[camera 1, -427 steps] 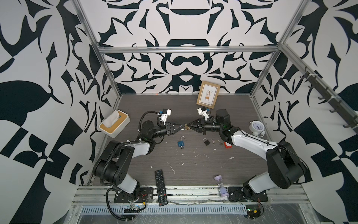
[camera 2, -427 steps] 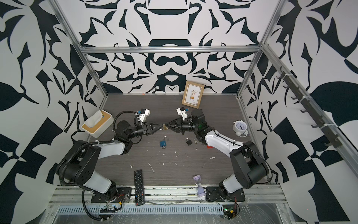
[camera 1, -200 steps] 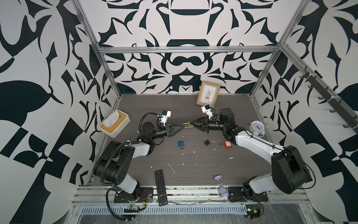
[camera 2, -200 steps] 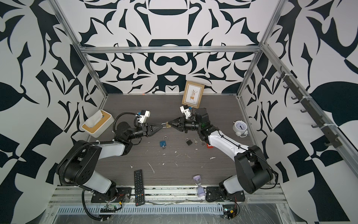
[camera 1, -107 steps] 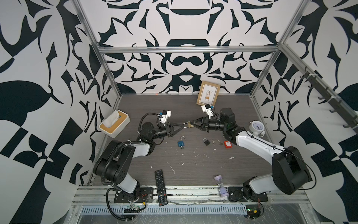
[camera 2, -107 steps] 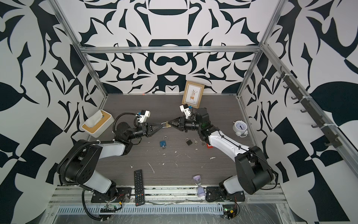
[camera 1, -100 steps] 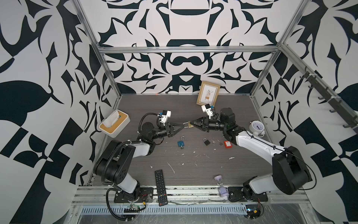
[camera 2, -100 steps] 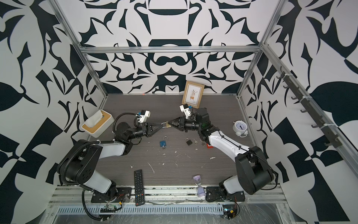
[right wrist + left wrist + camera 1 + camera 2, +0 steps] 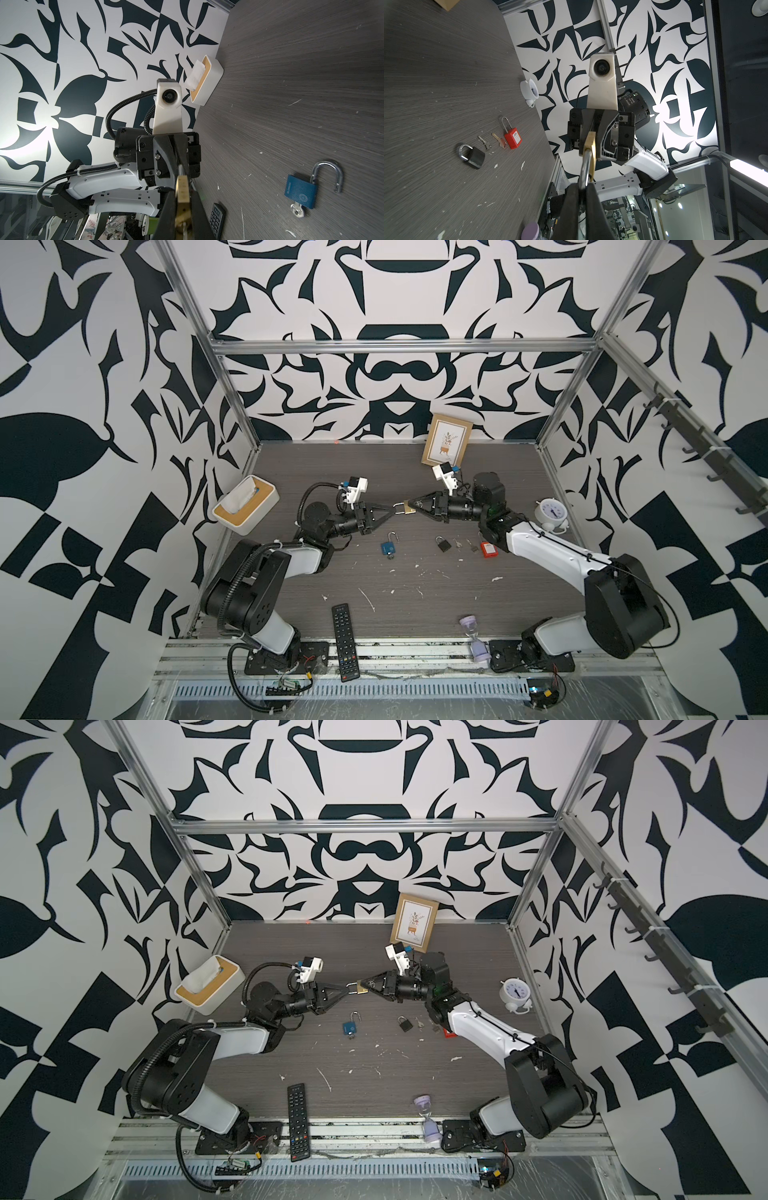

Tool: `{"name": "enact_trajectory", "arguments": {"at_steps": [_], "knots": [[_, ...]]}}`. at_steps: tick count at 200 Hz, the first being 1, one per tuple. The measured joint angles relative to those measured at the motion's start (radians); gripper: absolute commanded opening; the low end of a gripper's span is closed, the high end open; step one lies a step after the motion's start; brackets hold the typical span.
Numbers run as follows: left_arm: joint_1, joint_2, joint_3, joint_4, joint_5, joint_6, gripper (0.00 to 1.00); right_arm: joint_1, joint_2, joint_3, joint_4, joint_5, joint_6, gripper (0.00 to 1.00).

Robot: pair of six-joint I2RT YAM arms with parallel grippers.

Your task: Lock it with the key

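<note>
In both top views, the brass padlock is held above the middle of the desk, between the two arms. The left gripper is clamped on its shackle. The right gripper is clamped on its body.

Left wrist view: the left gripper is closed on the steel shackle.

Right wrist view: the right gripper pinches the brass body. A key protrudes from the body's end.

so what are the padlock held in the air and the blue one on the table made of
Held padlock: body looks like brass, dull yellow-gold metal; its shackle looks like polished steel, silvery and glinting. Blue padlock: smooth matte blue skin, paint or plastic over metal, cannot tell which; its open shackle is shiny silver, probably steel too.
</note>
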Motion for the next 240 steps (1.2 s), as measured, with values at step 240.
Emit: {"name": "enact_trajectory", "arguments": {"at_steps": [240], "knots": [[-0.018, 0.031, 0.039, -0.033, -0.056, -0.039, 0.0, 0.026, 0.016, -0.025, 0.082, 0.12, -0.014, 0.0]]}}
